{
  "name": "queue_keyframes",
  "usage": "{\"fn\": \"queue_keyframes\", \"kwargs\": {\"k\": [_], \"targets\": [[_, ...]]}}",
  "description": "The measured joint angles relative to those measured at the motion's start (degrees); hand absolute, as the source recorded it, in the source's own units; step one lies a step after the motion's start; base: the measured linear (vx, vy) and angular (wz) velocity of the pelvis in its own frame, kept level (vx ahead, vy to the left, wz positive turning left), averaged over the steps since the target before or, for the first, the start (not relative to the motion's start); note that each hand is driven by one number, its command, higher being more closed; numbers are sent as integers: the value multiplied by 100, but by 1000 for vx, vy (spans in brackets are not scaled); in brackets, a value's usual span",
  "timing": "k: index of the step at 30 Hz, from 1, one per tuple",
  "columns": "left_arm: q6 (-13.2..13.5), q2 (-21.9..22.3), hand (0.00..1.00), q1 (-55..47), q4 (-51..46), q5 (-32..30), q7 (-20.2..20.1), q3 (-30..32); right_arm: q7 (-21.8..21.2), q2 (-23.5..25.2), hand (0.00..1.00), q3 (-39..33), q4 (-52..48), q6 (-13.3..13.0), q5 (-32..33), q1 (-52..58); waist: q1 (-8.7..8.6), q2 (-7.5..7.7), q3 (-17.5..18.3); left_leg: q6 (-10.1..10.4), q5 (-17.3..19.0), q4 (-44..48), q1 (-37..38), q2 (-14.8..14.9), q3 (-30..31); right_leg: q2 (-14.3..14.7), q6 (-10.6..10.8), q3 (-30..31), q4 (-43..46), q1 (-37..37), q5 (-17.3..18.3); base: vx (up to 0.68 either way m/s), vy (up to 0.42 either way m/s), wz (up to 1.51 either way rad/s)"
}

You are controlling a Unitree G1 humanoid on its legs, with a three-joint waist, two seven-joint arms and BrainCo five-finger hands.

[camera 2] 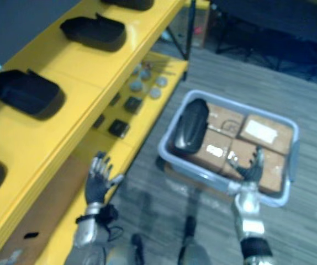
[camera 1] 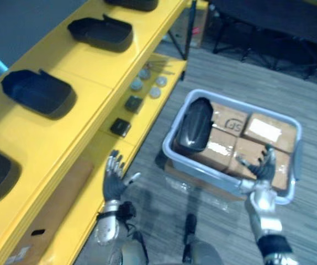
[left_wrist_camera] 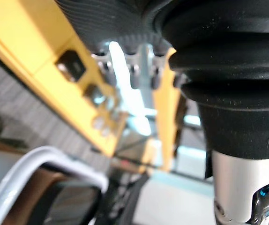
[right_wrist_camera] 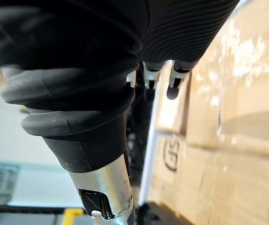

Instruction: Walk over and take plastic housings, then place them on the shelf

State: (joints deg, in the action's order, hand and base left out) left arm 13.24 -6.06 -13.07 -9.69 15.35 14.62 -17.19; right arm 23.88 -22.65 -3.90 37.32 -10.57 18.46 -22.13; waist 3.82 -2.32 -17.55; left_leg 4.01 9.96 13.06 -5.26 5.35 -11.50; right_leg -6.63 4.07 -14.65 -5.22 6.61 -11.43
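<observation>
Both robot hands open and empty; one housing lies in the bin.

Head views: a glossy black plastic housing (camera 1: 194, 126), rounded and oblong, leans on the cardboard boxes (camera 1: 225, 118) at the left end of the grey bin (camera 1: 211, 171), which stands on a cardboard box on a grey plank floor (camera 1: 313, 182). On the yellow shelf (camera 1: 100, 72) to the left lie the near shelf housing (camera 1: 37, 93) and the far shelf housing (camera 1: 100, 32), both black and open-topped; small dark parts (camera 1: 133, 103) sit on the level below. One box bears a white label (camera 1: 264, 130), another a dark stamp (camera 1: 234, 128). The left robot hand (camera 1: 113, 179) hangs beside the shelf edge and the right robot hand (camera 1: 262, 168) over the bin's near rim, both with fingers spread, gripping nothing. Left wrist view: straight fingers (left_wrist_camera: 133, 75), with the shelf and bin rim beyond. Right wrist view: straight fingers (right_wrist_camera: 174, 83) above the boxes.
</observation>
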Motion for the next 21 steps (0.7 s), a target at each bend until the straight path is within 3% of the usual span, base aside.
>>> {"fn": "queue_keyframes", "kwargs": {"k": [6,9,16,21], "targets": [[61,-40,0,481,36,61,91,-39,1,-747,0,98,1568,217,161,-1745,196,-87,-578,-257,78,587,-681,-268,329,-321,129,-251,50,231,-305,-118,125,27],[143,-39,0,563,150,59,161,-109,-1,-821,0,266,1998,263,210,-2213,253,-117,-660,-362,200,1011,-1058,-310,402,-390,165,-280,51,374,-393,-165,172,16],[146,-132,0,640,578,54,167,-431,-1,-1234,0,291,2853,745,291,-2891,513,-297,-760,-495,462,1757,-1630,-282,521,-458,-6,-752,50,458,-286,-124,158,9],[137,-226,0,662,712,202,386,-662,245,-1551,0,164,3328,1414,324,-3377,596,-443,-845,-491,466,1854,-1755,-292,552,-487,-61,-909,53,535,-424,-48,120,2]]}}
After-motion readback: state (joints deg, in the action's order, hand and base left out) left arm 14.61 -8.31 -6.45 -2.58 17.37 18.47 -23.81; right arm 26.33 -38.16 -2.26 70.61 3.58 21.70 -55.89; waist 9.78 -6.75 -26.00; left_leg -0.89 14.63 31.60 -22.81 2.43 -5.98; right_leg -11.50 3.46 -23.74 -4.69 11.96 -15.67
